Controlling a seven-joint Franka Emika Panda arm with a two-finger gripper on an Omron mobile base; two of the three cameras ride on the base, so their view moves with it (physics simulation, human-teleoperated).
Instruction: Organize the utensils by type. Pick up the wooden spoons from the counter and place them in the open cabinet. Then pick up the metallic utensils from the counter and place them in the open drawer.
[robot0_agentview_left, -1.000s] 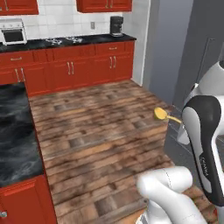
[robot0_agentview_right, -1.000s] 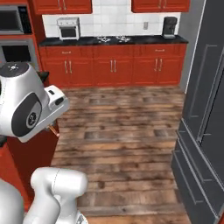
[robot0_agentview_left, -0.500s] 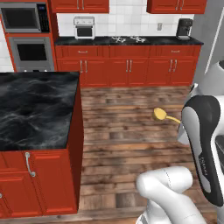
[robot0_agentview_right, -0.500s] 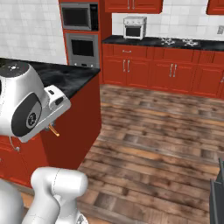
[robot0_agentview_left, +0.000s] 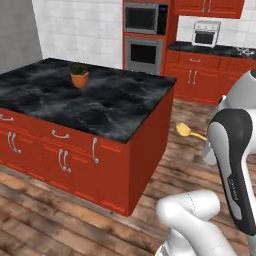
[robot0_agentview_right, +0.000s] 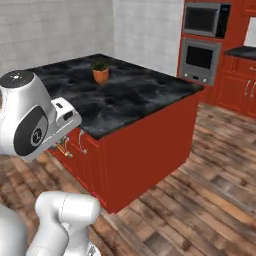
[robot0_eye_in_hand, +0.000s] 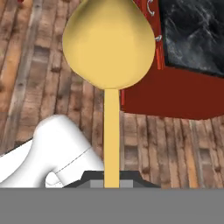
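On the left stood the black marble counter (robot0_agentview_left: 100, 100) of the island, bare apart from a small potted plant (robot0_agentview_left: 79, 76), with the wall ovens (robot0_agentview_left: 145, 35) behind it (no open cabinet or drawer to receive anything could be made out here). To its right, out over the plank floor (robot0_agentview_left: 45, 220), one wooden spoon (robot0_agentview_left: 184, 131) hung well clear of the counter. The gripper (robot0_eye_in_hand: 111, 181) was clamped shut on its thin handle, bowl pointing away from the hand, probably so that it could be carried level to the cabinet.
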